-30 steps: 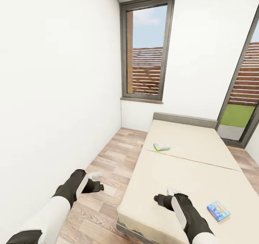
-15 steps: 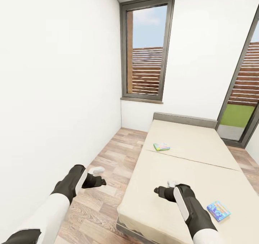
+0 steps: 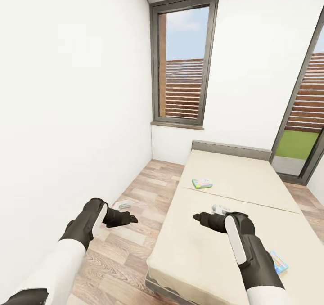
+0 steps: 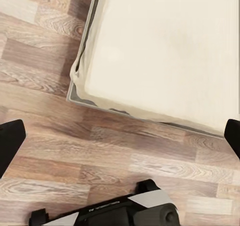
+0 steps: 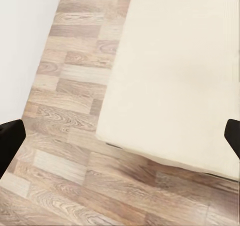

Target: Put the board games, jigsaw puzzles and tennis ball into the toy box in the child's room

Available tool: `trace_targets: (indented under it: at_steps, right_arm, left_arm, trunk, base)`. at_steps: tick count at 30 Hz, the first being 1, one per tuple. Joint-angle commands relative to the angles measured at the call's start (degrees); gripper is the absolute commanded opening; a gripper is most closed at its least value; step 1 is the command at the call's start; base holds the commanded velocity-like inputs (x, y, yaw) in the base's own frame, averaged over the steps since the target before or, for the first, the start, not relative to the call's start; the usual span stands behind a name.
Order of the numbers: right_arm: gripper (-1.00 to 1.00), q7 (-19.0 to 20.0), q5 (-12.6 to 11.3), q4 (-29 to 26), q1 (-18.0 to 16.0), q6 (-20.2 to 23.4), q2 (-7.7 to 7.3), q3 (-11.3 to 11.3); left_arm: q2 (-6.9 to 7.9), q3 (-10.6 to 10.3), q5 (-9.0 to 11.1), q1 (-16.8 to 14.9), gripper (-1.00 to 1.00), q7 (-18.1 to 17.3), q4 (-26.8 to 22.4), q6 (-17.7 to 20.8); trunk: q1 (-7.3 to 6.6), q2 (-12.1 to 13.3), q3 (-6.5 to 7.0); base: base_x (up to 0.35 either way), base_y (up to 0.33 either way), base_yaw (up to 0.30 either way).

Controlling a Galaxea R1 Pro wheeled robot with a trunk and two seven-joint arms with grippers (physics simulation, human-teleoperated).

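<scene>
1. left gripper (image 3: 128,218) hangs over the plank floor (image 3: 135,201), just beside the bed (image 3: 234,224), nothing between its fingers. in the left wrist view the dark fingertips (image 4: 10,141) sit at opposite edges, spread wide.
2. right gripper (image 3: 202,218) hovers above the near half of the mattress, holding nothing. in the right wrist view its tips (image 5: 10,138) also stand far apart.
3. green-edged game (image 3: 202,183) lies flat on the mattress, beyond the right gripper and well apart from it, toward the headboard (image 3: 231,150).
4. blue game (image 3: 279,262) lies on the mattress behind the right gripper, near the forearm (image 3: 249,251), which partly covers it.
5. the left wrist view looks down on the bed's corner (image 4: 80,81), with the floor and the robot's base (image 4: 130,213) beneath the gripper.
6. the right wrist view shows the mattress edge (image 5: 120,131) and a white wall (image 5: 25,36) past the floor strip.
7. window (image 3: 184,62) stands in the wall ahead of both grippers.
</scene>
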Motion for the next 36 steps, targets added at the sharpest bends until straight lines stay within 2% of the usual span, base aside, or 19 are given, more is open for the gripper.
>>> trace_targets:
  at_steps: [1,4,5,9,18,27,32,36]
  right_arm:
    - [1.00,-0.37,-0.62,-0.06,-0.04,0.29,-0.07,-0.14]
    - [1.00,-0.28,-0.76,0.04,-0.02,-0.06,-0.42,-1.04]
    - [1.00,-0.15,-0.80,0.18,0.03,-0.91,-0.53,-2.64]
    - [1.00,-0.03,-0.76,0.23,0.09,-1.25,-0.63,-3.71]
    - [1.00,-0.02,-0.80,0.00,0.40,-1.45,-0.95,-4.50]
    - [1.00,0.08,-0.79,-0.32,0.42,-1.36,-1.06,-5.39]
    - [1.00,1.00,-1.20,-0.28,0.43,-1.37,-1.00,-9.75]
    - [1.00,1.85,-1.30,-0.27,0.43,-1.33,-1.06,-11.64]
  left_arm:
    - [-0.07,0.28,0.01,-0.05,1.00,-0.12,-0.07,0.34]
    - [-0.08,0.31,0.02,-0.06,1.00,-0.21,-0.14,0.34]
    - [-0.02,0.28,0.02,-0.04,1.00,-0.34,-0.17,0.31]
    - [0.07,0.25,0.02,-0.06,1.00,-0.37,-0.17,0.30]
    - [0.10,0.28,0.03,-0.07,1.00,-0.35,-0.33,0.28]
    - [0.74,0.28,0.10,-0.04,1.00,-0.42,-0.42,0.23]
    - [0.79,0.27,0.11,-0.02,1.00,-0.43,-0.44,0.21]
    - [0.83,0.27,0.11,-0.03,1.00,-0.43,-0.44,0.21]
  trunk:
    - [0.04,-0.10,-0.10]
    - [0.04,-0.10,-0.15]
    - [0.04,-0.10,-0.16]
    - [0.04,-0.10,-0.18]
    - [0.04,-0.10,-0.18]
    - [0.04,-0.10,-0.18]
    - [0.04,-0.10,-0.18]
    - [0.04,-0.10,-0.19]
  base:
    - [0.000,0.000,-0.073]
    - [0.000,0.000,-0.169]
    - [0.000,0.000,-0.250]
    - [0.000,0.000,-0.263]
    - [0.034,0.094,-0.275]
    - [0.109,0.086,-0.277]
    - [0.016,0.011,-0.277]
    - [0.004,0.003,-0.277]
